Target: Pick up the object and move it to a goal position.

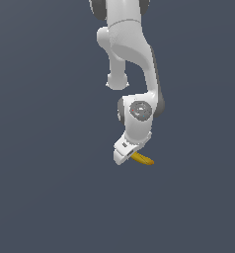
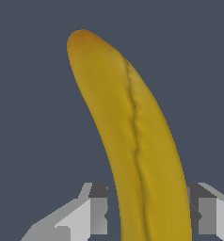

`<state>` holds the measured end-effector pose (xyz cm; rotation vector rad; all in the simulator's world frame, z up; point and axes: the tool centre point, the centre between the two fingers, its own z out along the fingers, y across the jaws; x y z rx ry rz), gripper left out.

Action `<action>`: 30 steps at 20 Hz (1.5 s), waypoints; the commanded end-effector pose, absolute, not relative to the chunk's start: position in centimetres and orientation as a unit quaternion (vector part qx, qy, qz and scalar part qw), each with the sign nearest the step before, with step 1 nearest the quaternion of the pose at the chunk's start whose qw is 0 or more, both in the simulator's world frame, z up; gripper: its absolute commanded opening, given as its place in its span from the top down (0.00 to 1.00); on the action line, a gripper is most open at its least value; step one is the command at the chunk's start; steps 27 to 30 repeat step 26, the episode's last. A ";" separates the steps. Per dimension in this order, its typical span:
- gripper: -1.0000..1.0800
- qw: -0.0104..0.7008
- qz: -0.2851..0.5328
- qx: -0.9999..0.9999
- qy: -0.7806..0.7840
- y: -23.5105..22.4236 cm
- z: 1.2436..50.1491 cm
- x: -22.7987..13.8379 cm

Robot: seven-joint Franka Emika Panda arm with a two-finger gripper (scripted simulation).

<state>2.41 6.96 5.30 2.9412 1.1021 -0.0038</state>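
The object is a curved yellow banana [image 2: 132,136] with a darker orange-brown end; it fills the wrist view between my two fingers. One grey finger [image 2: 92,212] sits on one side of it and the other finger [image 2: 208,214] on the opposite side, both close to the fruit. My gripper [image 2: 151,221] is open around the banana. In the exterior view the banana [image 1: 143,159] sticks out from under the white hand toward the exterior view's right, and the gripper [image 1: 133,155] is mostly hidden by the hand.
The white arm [image 1: 132,54] comes down from the top of the exterior view. A plain dark blue-grey surface [image 1: 45,188] lies all around.
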 end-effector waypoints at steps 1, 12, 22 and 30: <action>1.00 0.001 0.000 0.936 0.352 9.7 7.0 2.4; 1.00 0.000 0.000 0.936 0.352 20.6 13.5 2.7; 1.00 0.000 0.000 0.936 0.352 23.8 15.4 3.0; 1.00 0.000 0.000 0.936 0.352 23.5 15.2 3.1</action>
